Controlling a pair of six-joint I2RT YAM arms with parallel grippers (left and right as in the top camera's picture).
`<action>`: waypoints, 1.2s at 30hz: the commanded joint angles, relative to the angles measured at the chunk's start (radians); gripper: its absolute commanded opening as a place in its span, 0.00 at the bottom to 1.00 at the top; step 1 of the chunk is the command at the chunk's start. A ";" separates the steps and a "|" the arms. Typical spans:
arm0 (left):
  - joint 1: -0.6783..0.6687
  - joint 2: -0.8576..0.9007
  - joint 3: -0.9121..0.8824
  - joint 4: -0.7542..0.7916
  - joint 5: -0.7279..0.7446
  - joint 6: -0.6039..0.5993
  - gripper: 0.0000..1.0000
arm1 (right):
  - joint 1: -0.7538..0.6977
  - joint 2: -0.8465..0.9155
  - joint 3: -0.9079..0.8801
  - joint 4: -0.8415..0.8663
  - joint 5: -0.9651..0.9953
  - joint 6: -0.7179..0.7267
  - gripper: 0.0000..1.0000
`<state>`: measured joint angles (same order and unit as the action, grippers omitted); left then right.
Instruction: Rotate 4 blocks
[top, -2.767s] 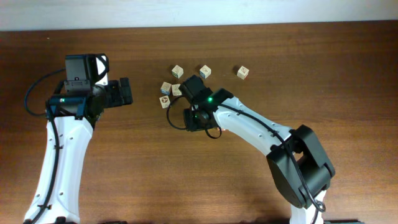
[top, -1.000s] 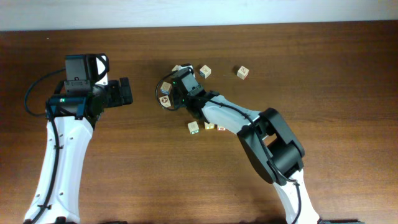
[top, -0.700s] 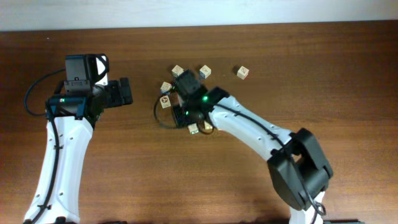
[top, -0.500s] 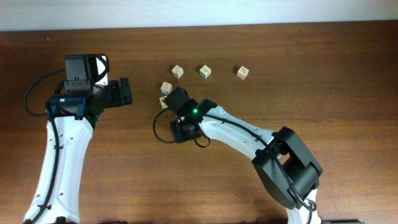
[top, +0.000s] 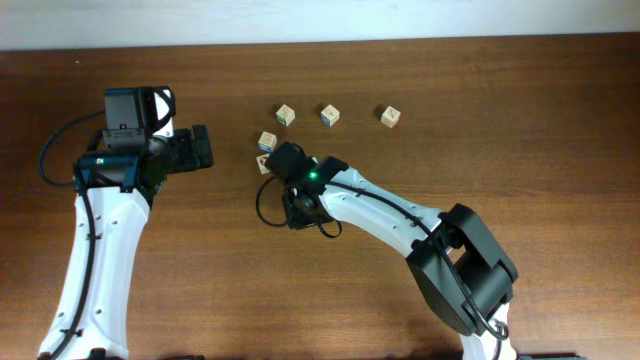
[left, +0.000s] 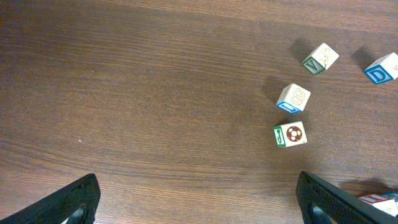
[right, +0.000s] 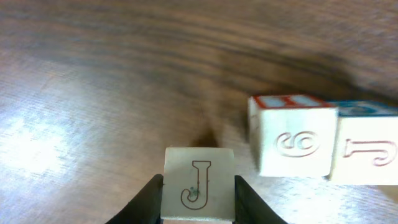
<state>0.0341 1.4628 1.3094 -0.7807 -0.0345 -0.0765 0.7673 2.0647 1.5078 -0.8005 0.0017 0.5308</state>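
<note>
The right gripper (right: 199, 194), its arm stretched low across the counter (top: 560, 150), pinches a J block (right: 199, 182) (letter facing the wrist camera). Two touching blocks (right: 293, 144) sit just beyond. Far left, the left gripper (left: 199, 202) hovers spread wide, empty.

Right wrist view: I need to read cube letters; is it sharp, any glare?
Right wrist view: the pale wooden J cube in the right claw reads clearly; the brown wooden table behind is blurred, with pale glare at left. Left wrist view: crisp throughout.
</note>
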 joint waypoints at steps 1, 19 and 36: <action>0.002 -0.004 0.013 0.002 -0.007 -0.013 0.99 | -0.001 0.002 0.023 0.023 -0.062 -0.197 0.31; 0.002 -0.004 0.013 0.002 -0.007 -0.013 0.99 | -0.042 -0.008 0.166 0.110 -0.003 -0.436 0.36; 0.002 -0.004 0.013 0.002 -0.007 -0.013 0.99 | -0.068 0.125 0.118 -0.031 -0.069 -0.028 0.04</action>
<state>0.0341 1.4628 1.3094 -0.7803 -0.0345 -0.0765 0.7307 2.1818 1.6321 -0.8177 -0.0921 0.4976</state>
